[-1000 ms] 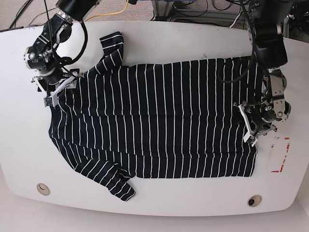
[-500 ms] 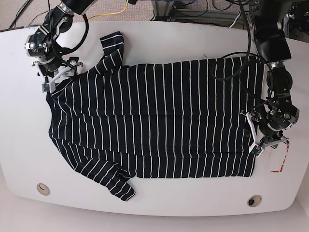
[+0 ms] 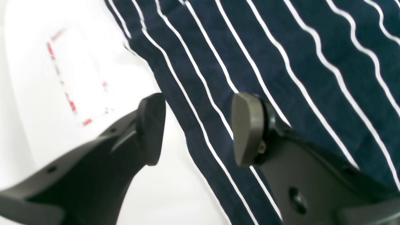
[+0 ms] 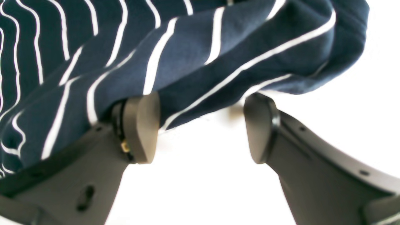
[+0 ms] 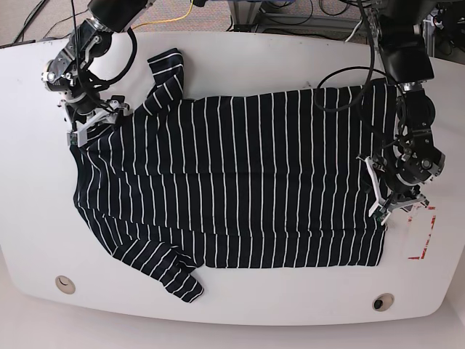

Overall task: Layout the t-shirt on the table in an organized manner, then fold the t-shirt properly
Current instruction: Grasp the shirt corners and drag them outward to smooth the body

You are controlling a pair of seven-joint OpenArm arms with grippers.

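The t-shirt, black with thin white stripes, lies spread flat on the white table, with one sleeve at the top left and the other at the bottom left. My left gripper is open at the shirt's right hem. One finger is over bare table and the other over the fabric. My right gripper is open at the upper-left shoulder edge, where a fabric fold drapes onto its left finger.
A red rectangular outline mark sits just right of the hem by my left gripper. Two round holes lie near the table's front edge. Cables run behind the far edge.
My left gripper has shifted slightly up and inward along the right hem. My right gripper has moved a little down and right, back onto the shoulder edge.
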